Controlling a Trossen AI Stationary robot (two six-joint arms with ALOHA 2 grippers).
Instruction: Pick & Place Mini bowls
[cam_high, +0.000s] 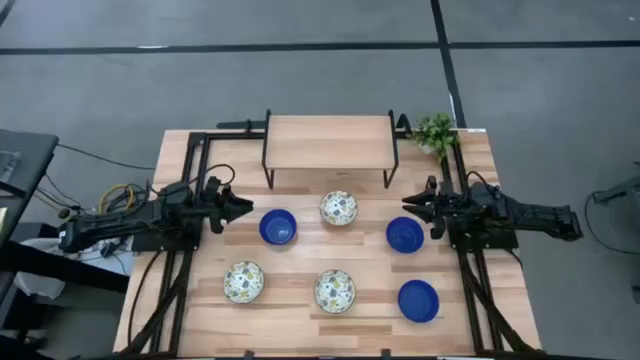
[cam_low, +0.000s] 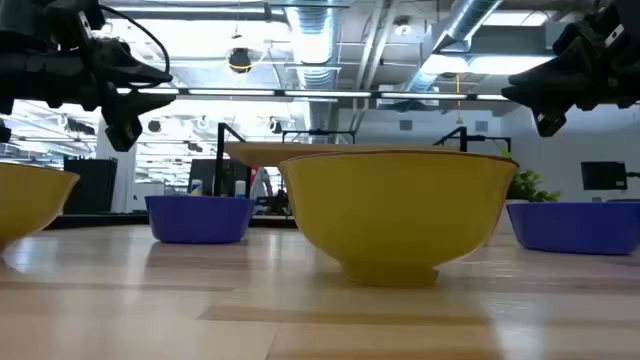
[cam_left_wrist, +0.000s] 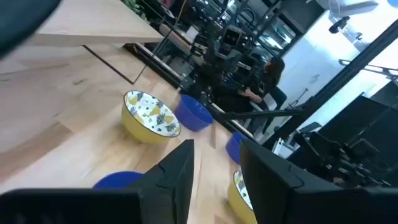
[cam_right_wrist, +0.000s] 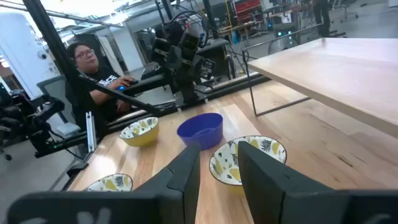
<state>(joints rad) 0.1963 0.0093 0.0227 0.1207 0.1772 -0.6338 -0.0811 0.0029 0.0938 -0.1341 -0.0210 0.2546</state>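
Six mini bowls stand upright on the wooden table. The blue ones are at the middle left (cam_high: 277, 227), middle right (cam_high: 405, 234) and near right (cam_high: 418, 300). The patterned ones, yellow outside, are at the middle (cam_high: 339, 208), near left (cam_high: 243, 281) and near middle (cam_high: 335, 290). My left gripper (cam_high: 245, 208) hovers open just left of the middle-left blue bowl (cam_left_wrist: 118, 180), above the table (cam_low: 160, 85). My right gripper (cam_high: 408, 203) hovers open just beyond the middle-right blue bowl and points at the middle patterned bowl (cam_right_wrist: 249, 158). Neither holds anything.
A low wooden shelf on black legs (cam_high: 330, 143) stands at the far middle of the table, with a small green plant (cam_high: 435, 130) at its right. Black frame rails (cam_high: 190, 170) run along both table sides. A person (cam_right_wrist: 93, 68) sits beyond the table's left edge.
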